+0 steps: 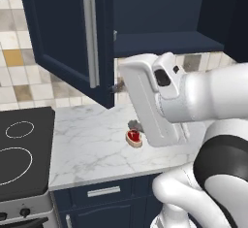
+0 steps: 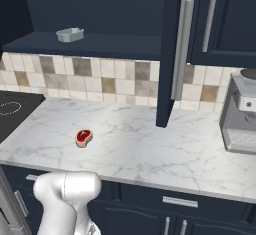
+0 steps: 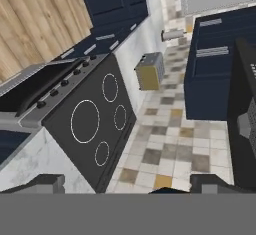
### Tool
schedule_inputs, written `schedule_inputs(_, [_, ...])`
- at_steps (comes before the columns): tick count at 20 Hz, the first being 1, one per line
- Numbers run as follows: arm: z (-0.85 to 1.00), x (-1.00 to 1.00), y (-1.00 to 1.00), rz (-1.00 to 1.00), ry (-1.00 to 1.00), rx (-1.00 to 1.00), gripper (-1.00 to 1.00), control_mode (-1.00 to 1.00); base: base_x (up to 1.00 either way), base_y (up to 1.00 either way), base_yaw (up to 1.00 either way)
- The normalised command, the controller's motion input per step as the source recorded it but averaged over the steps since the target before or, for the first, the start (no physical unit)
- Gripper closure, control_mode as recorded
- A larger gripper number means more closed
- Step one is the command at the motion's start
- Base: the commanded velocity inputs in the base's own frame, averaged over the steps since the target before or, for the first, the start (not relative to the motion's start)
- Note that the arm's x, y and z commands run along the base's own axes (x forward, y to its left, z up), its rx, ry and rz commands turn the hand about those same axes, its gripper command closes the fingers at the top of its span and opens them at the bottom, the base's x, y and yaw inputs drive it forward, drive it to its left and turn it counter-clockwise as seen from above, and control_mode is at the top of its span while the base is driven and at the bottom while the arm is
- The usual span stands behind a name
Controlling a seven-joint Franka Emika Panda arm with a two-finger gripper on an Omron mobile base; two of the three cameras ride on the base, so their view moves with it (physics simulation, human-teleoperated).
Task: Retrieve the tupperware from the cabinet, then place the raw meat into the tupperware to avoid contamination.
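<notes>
Raw meat [image 2: 84,137] on counter [image 2: 150,144] (tupperware [image 2: 69,34] in open cabinet [image 2: 125,44]).

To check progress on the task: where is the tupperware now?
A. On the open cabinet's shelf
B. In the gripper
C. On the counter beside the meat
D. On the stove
A: the tupperware sits on the cabinet shelf, above the meat on the counter.

marble counter [image 2: 150,144], raw meat [image 2: 84,137] on it
</notes>
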Motion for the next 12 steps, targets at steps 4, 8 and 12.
schedule_inputs(4, [0.03, 0.0, -0.68, -0.1, -0.01, 0.0, -1.0, -1.0, 0.0, 0.0, 0.0])
schedule_inputs(8, [0.0, 0.04, -0.65, -0.11, 0.0, 0.0, -1.0, -1.0, 0.0, 0.0, 0.0])
schedule_inputs(12, [0.0, 0.21, -0.6, -0.12, 0.0, 0.0, -1.0, -1.0, 0.0, 0.0, 0.0])
